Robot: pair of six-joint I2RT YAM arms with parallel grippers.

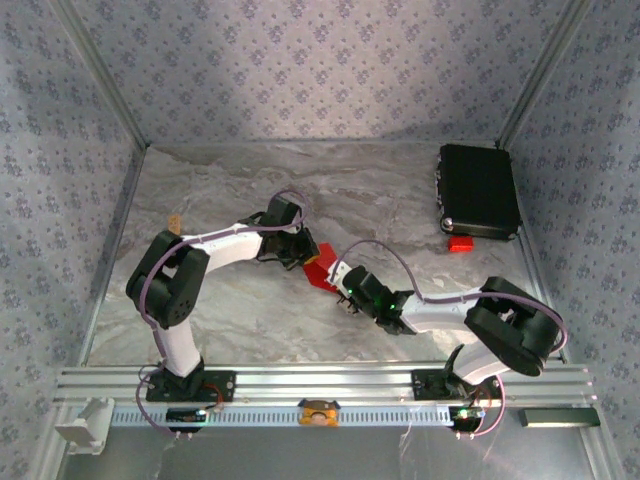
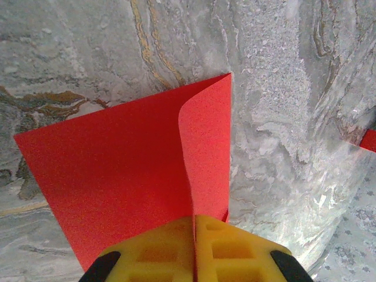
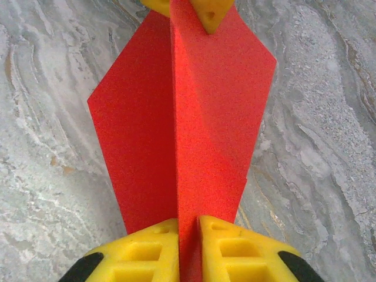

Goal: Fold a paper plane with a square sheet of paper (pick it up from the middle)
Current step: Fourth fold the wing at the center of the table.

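The square sheet of paper is bright red and folded, held up above the marble table between both arms. In the left wrist view the paper runs up from my left gripper, whose yellow jaws are shut on its fold. In the right wrist view the paper stands on edge along its crease, and my right gripper is closing on its near end. The left gripper's yellow fingertip pinches the far end. In the top view the left gripper and right gripper meet at the paper.
A black case lies at the back right of the table, with a small chunky red piece just in front of it. A small tan object lies at the left. The aluminium rail runs along the near edge.
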